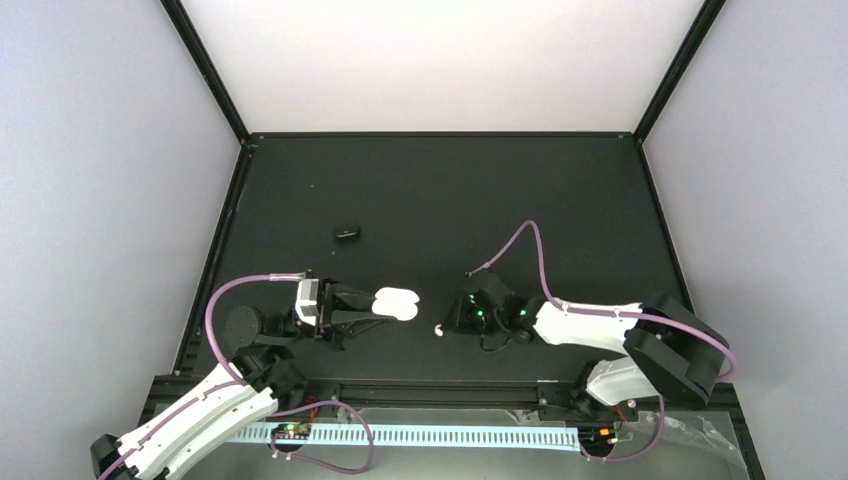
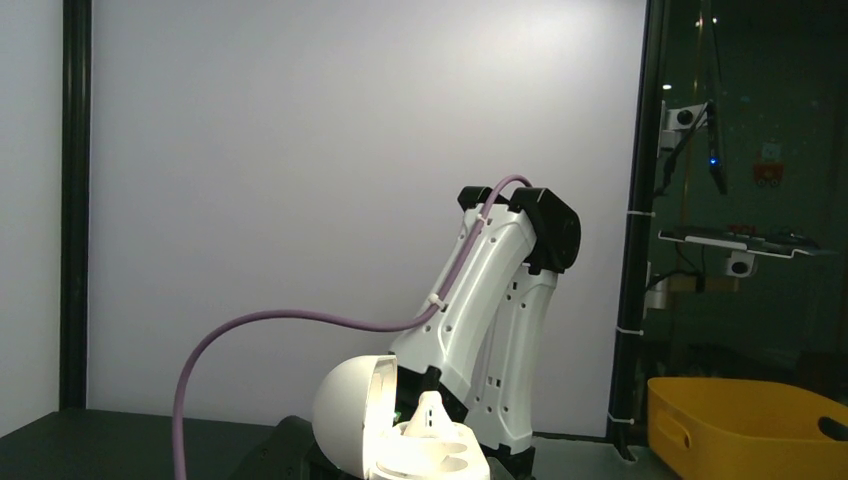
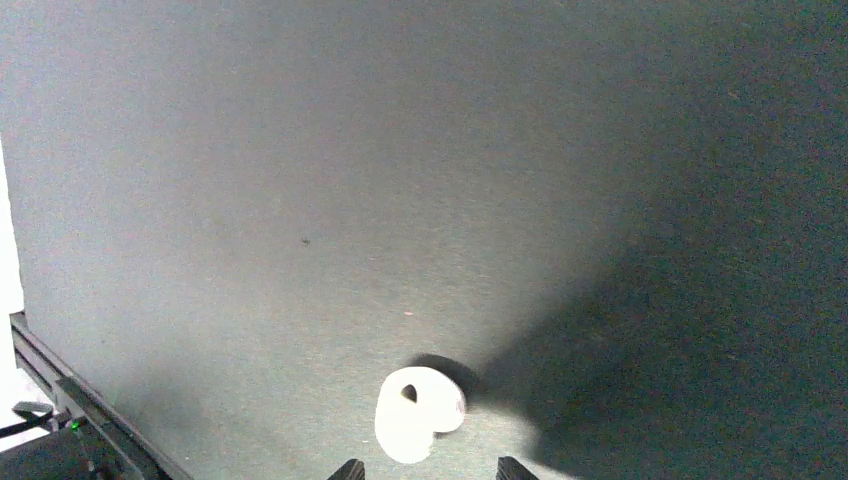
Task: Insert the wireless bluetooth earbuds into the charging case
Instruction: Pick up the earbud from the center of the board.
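My left gripper (image 1: 372, 305) is shut on the open white charging case (image 1: 396, 303) and holds it just above the mat. In the left wrist view the case (image 2: 425, 455) has its lid (image 2: 345, 415) raised at the left, and one white earbud (image 2: 430, 412) stands in its base. Another white earbud (image 3: 418, 412) lies on the black mat, also seen in the top view (image 1: 440, 329). My right gripper (image 3: 428, 468) is open, its two fingertips just short of that bud on either side. In the top view the right gripper (image 1: 464, 317) is right of the bud.
A small black object (image 1: 346, 233) lies on the mat behind the case; I cannot tell what it is. The right arm (image 2: 500, 310) stands close behind the case in the left wrist view. A yellow bin (image 2: 745, 425) sits off the table.
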You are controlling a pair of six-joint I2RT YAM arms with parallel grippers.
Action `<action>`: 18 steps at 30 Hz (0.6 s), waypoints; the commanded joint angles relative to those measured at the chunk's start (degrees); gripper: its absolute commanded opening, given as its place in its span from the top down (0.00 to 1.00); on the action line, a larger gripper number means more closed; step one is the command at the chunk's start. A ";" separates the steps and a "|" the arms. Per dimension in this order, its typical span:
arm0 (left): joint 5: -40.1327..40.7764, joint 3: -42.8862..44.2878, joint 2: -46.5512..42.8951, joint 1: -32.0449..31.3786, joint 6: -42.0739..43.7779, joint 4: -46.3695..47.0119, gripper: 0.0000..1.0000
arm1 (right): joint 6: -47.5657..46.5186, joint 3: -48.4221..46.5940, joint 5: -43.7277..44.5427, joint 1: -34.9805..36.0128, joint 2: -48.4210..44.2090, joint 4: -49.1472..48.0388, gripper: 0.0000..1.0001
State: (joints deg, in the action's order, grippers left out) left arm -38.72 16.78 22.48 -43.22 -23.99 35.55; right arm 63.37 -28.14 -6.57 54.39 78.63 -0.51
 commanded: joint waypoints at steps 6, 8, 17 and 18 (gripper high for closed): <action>0.68 0.63 -0.01 -0.37 1.12 0.48 0.98 | -7.00 -7.94 -0.51 1.55 0.45 3.95 0.65; 0.73 0.63 -0.09 -0.37 1.14 0.35 0.98 | -7.74 -9.33 -2.20 2.03 2.18 3.93 0.64; 1.04 0.72 -0.71 -0.48 1.58 -0.56 0.98 | -13.58 -13.79 -5.46 5.89 5.90 7.69 0.68; 1.07 0.72 -0.72 -0.46 1.58 -0.41 0.98 | -14.59 -13.87 -5.70 6.32 6.03 8.30 0.70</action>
State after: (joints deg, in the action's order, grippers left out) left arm -38.68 16.78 22.48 -43.27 -23.64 35.44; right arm 53.82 -39.77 -10.48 58.94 84.25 4.62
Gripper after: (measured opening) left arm 0.220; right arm 0.320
